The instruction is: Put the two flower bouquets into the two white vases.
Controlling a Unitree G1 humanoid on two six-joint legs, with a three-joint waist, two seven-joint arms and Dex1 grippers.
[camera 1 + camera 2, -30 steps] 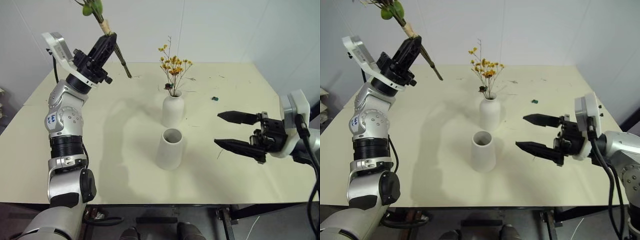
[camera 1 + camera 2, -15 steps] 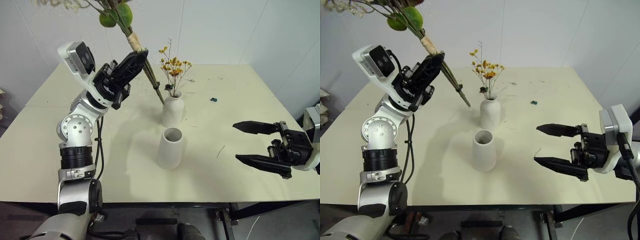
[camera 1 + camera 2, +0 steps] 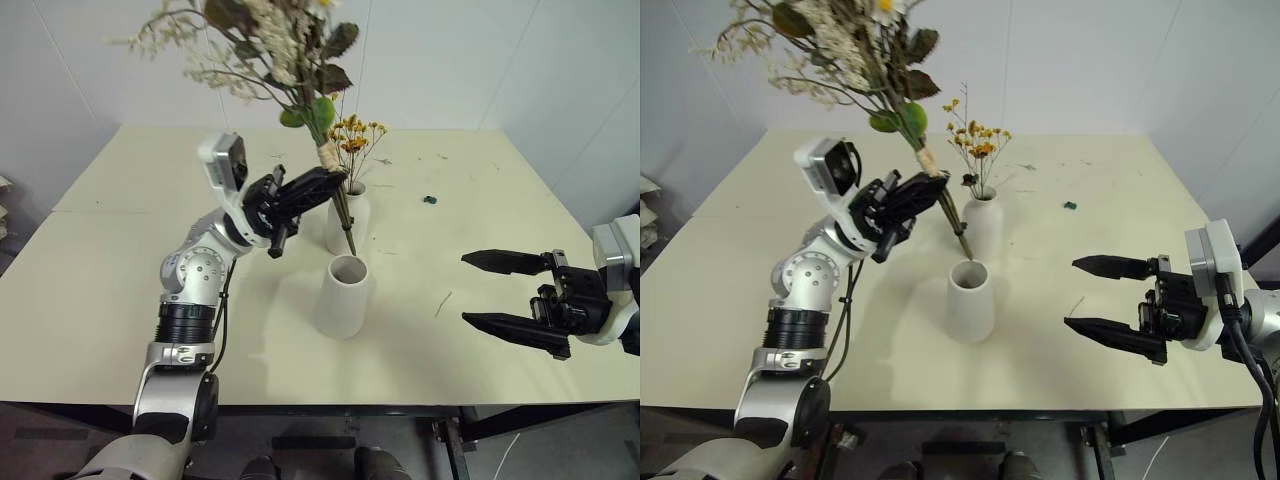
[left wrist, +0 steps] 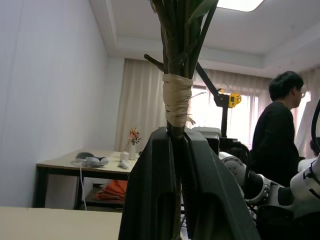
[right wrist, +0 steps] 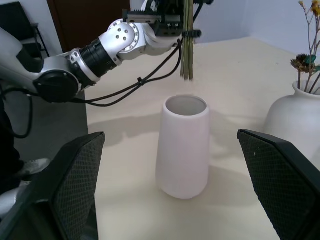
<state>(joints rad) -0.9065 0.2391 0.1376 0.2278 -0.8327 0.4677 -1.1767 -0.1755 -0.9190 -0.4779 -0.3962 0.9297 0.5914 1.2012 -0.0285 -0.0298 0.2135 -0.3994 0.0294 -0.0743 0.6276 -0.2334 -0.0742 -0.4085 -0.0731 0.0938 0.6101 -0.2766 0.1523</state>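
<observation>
My left arm [image 3: 190, 290] is silver metal with rounded joint housings, a ribbed black band and a black cable looped alongside. A white camera block [image 3: 224, 165] sits at the wrist. Both grippers carry two long black tapered fingers; the right gripper [image 3: 515, 292] has a white wrist module too.

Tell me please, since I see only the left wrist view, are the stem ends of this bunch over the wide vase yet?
Observer: Yes, in the right wrist view the stem ends hang just above the mouth of the wide-mouthed vase, not yet inside.
Operator: Is the other vase taken?
Observer: The bottle-shaped vase behind it holds the yellow sprig.
Operator: Where is the right pincer?
Observer: The right pincer is open, off to the vase's right, holding nothing.
</observation>
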